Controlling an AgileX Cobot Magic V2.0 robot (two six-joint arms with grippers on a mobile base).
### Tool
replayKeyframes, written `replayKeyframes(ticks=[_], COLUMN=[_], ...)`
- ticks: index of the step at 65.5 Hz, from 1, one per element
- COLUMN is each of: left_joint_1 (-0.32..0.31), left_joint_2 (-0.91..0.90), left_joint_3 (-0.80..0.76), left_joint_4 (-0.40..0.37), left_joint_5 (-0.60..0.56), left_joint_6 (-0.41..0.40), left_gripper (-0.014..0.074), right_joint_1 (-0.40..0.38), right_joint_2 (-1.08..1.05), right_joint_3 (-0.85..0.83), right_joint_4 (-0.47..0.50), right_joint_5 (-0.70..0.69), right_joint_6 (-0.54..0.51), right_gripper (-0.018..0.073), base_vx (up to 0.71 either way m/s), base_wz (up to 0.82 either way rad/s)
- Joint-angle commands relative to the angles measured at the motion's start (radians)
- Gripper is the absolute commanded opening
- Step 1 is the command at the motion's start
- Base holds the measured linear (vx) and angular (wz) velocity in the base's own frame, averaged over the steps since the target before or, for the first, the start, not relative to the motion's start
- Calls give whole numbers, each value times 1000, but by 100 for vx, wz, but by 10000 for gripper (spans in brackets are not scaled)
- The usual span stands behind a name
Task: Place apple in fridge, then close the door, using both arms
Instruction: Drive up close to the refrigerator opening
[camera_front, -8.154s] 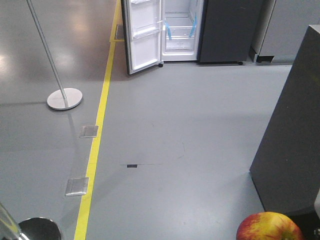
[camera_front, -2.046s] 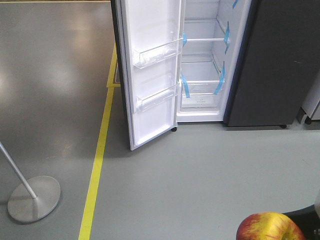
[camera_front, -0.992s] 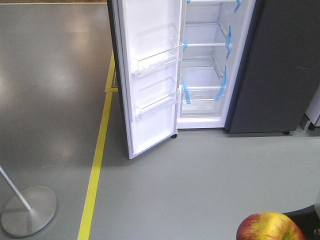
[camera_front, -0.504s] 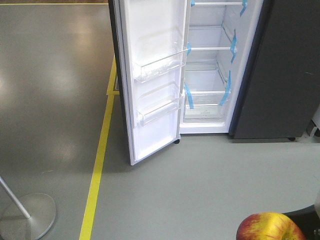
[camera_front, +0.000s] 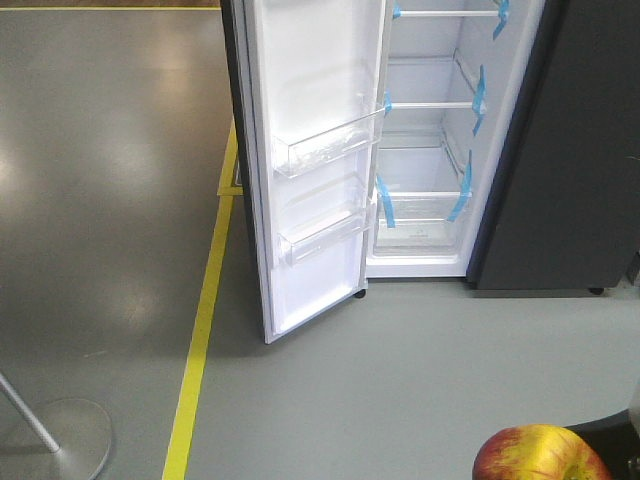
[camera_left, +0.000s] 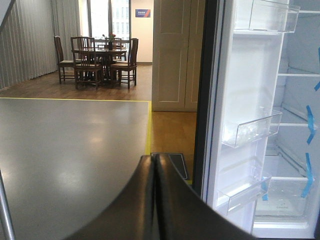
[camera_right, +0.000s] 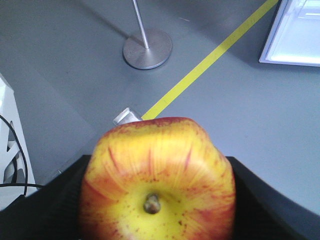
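Note:
The red and yellow apple (camera_right: 157, 185) fills the right wrist view, stem dimple toward the camera, squeezed between the black fingers (camera_right: 65, 200) of my right gripper (camera_right: 156, 200), which is shut on it. The same apple (camera_front: 540, 455) shows at the bottom right of the front view. Ahead stands the dark grey fridge (camera_front: 560, 150) with its white lining, clear shelves and blue tape strips. Its door (camera_front: 315, 170) hangs wide open to the left, white inner face and clear bins toward me. My left gripper (camera_left: 155, 165) is shut on nothing, pointing past the door's (camera_left: 240, 125) edge.
A yellow floor line (camera_front: 205, 330) runs toward the fridge's left side. A round metal stand base (camera_front: 60, 450) with a slanted pole sits at the lower left; the same base (camera_right: 147, 48) shows behind the apple. A dining table with chairs (camera_left: 97, 60) stands far back.
The fridge and its open door have grown larger and shifted slightly right and down in the front view. The stand base has slid toward the lower-left corner. The apple stays in the right gripper.

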Motion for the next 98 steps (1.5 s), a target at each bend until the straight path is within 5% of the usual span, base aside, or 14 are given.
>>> replayKeyframes(ticks=[1, 98], left_joint_1=[3, 3], left_joint_2=[-16, -16], left_joint_3=[30, 30], left_joint_4=[-1, -1], left_joint_5=[-74, -74], left_joint_6=[-7, -7], left_gripper=[-6, -6], right_joint_1=[-2, -2], right_joint_2=[-1, -1], right_joint_3=[-27, -27], right_joint_4=[18, 18], right_joint_5=[-59, -58], right_joint_6=[-8, -8], right_gripper=[67, 67], base_vx=[7, 7], base_wz=[2, 0])
